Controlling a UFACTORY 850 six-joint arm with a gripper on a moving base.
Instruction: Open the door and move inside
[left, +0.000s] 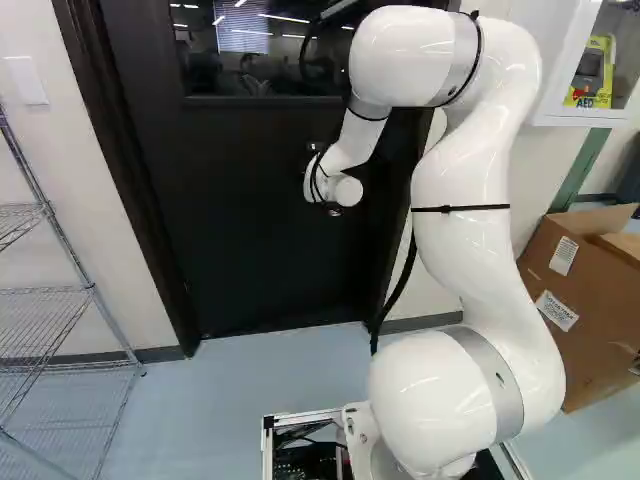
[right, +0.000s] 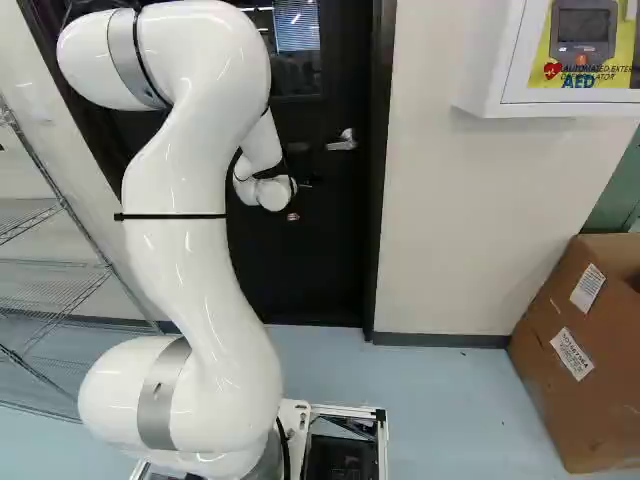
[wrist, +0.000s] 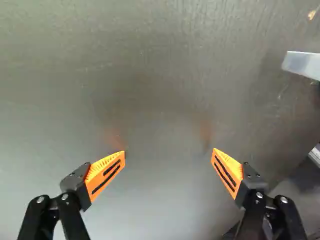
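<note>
Door stands shut ahead; rack left, carton right.

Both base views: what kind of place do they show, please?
Probably a corridor or work area in a lab or office building: a dark door, a wire rack, and an AED cabinet on the wall.

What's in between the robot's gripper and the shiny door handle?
Nothing but the bare front of the door. The wrist view shows it, with the gripper open and the handle off to one side.
</note>
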